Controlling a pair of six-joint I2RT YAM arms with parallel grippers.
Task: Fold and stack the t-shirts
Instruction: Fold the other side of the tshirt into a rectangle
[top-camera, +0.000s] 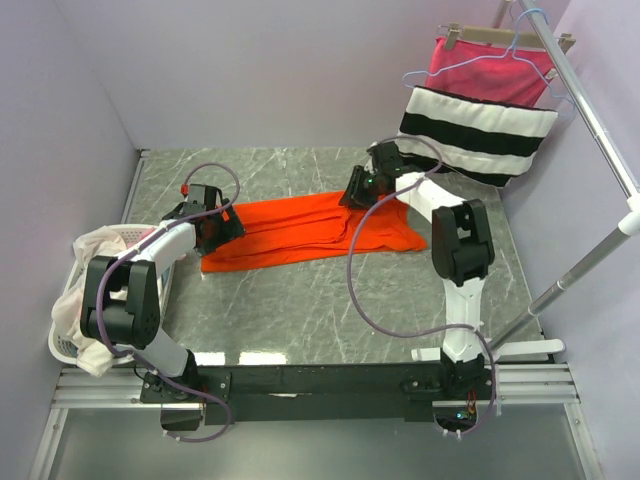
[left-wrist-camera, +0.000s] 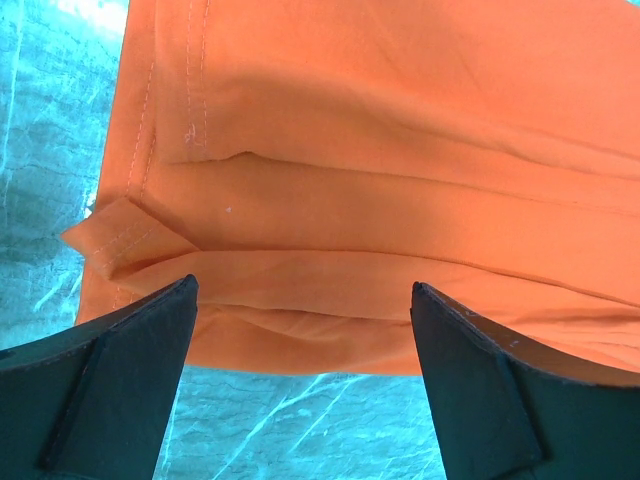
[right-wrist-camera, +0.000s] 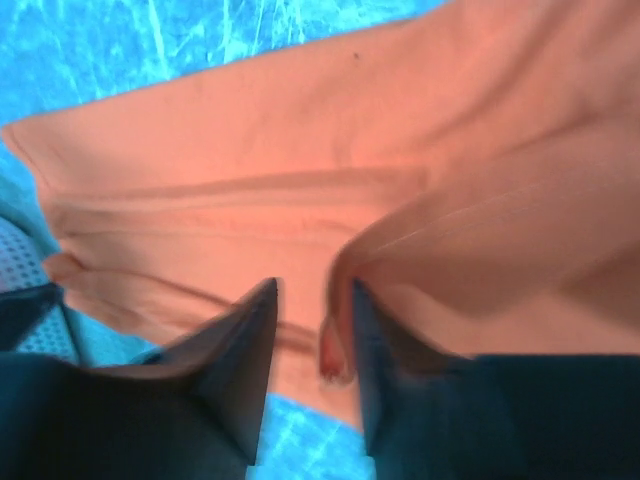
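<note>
The orange-red t-shirt (top-camera: 290, 235) is laid out on the middle of the marble table (top-camera: 300, 310), stretched left to right and folded over into a long band, with the right end bunched up a bit more than the left. The left gripper (top-camera: 212, 228) is parked low at the shirt's left end. In its wrist view the two dark fingers (left-wrist-camera: 110, 390) are spread wide apart over the near hem, with nothing held between them (stitching and a little turned-up corner can be made out just above the left finger). The right gripper (top-camera: 362, 188) is set down at the far edge of the shirt, toward the right end. Its fingers (right-wrist-camera: 220, 380) are seen only a narrow gap apart, and a raised fold of the orange cloth sits in that gap against the right finger. That view is blurry, so it can't be told whether the fold is actually pinched or just resting there. Over at the left edge of the table a white laundry basket (top-camera: 62, 325) is stuffed with cream-white and pale pink shirts (top-camera: 100, 243). At the far right a pink cloth with black and white stripes (top-camera: 480, 125) is hung on a hanger (top-camera: 500, 55) from a metal rail (top-camera: 580, 100).
</note>
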